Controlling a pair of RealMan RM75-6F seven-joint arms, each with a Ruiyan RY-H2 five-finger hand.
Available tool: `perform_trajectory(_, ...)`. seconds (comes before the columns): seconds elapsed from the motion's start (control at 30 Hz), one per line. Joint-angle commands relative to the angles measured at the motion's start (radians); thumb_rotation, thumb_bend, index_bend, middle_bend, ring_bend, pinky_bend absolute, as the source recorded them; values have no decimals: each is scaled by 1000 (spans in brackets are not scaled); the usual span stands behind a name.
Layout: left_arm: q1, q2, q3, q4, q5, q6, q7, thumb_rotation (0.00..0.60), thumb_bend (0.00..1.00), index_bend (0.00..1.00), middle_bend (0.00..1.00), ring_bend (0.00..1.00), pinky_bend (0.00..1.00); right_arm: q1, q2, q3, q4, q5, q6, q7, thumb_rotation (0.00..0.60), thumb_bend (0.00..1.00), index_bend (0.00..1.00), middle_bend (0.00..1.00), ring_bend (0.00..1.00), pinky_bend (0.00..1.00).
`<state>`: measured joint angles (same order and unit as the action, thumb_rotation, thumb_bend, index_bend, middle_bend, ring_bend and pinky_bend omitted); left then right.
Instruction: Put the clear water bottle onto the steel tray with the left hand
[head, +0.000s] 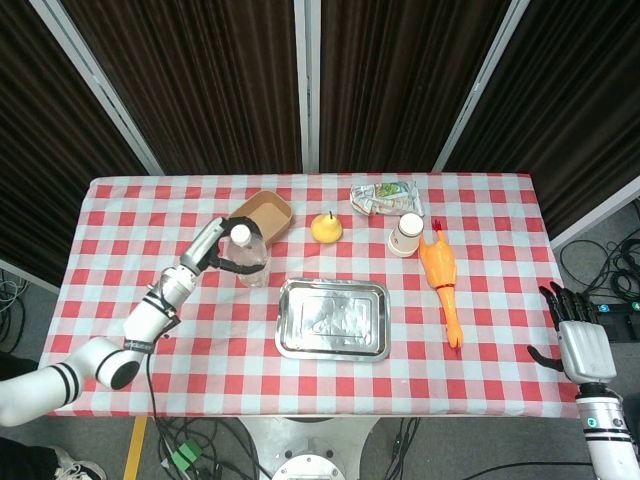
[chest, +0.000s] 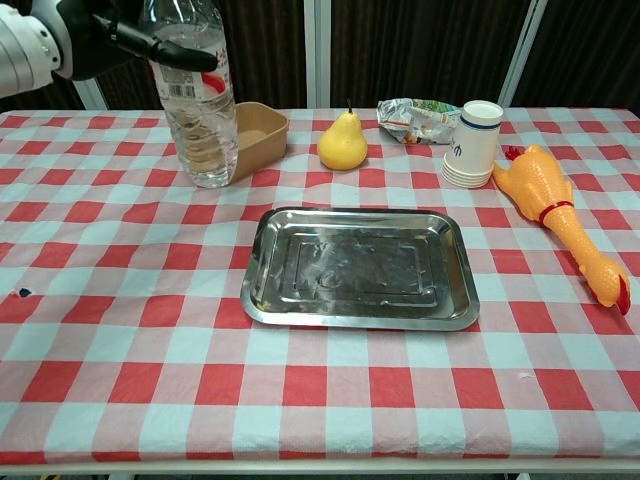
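Observation:
My left hand (head: 222, 250) (chest: 105, 35) holds the clear water bottle (head: 248, 258) (chest: 200, 105) upright, its fingers wrapped around the upper part near the red-and-white label. The bottle hangs just above the cloth, left of and behind the steel tray (head: 333, 318) (chest: 358, 268), in front of the brown box. The tray lies bare at the table's middle. My right hand (head: 578, 338) hangs off the table's right edge with fingers spread and nothing in it; the chest view does not show it.
A brown paper box (head: 264, 217) (chest: 252, 139) stands right behind the bottle. A yellow pear (head: 325, 227) (chest: 342, 143), a crumpled foil bag (head: 382, 196), a stack of paper cups (head: 405, 235) (chest: 473, 144) and a rubber chicken (head: 442, 281) (chest: 560, 215) lie at the back and right.

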<state>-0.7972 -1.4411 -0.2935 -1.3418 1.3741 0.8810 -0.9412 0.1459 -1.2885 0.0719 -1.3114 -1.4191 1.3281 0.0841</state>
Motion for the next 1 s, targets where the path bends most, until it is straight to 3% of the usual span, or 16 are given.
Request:
perform_trajectory(0.03, -36, 36, -68, -49, 37, 58, -7, 600, 212, 568, 627, 474, 481, 1, -1, 0, 0, 0, -1, -3, 600, 110, 0, 0, 0, 0)
perform_trajectory(0.3, -7, 20, -4, -43, -10, 17, -27, 600, 211, 560, 627, 474, 481, -2, -1, 0, 3, -2, 4, 2, 600, 111, 0, 0, 0, 0)
perform_trajectory(0.63, -131, -109, -36, 29, 2, -63, -64, 600, 211, 555, 627, 475, 480, 3, -10, 0, 13, 11, -15, -12, 600, 110, 0, 0, 0, 0)
perform_trajectory(0.87, -51, 45, 7, 84, -20, -63, -34, 600, 211, 554, 627, 474, 480, 1, -6, 3, 22, 12, -12, 10, 600, 111, 0, 0, 0, 0)
perform_trajectory(1.0, -51, 59, 6, 85, -16, -65, -51, 600, 211, 554, 627, 474, 480, -1, -6, 4, 20, 9, -5, 12, 600, 111, 0, 0, 0, 0)
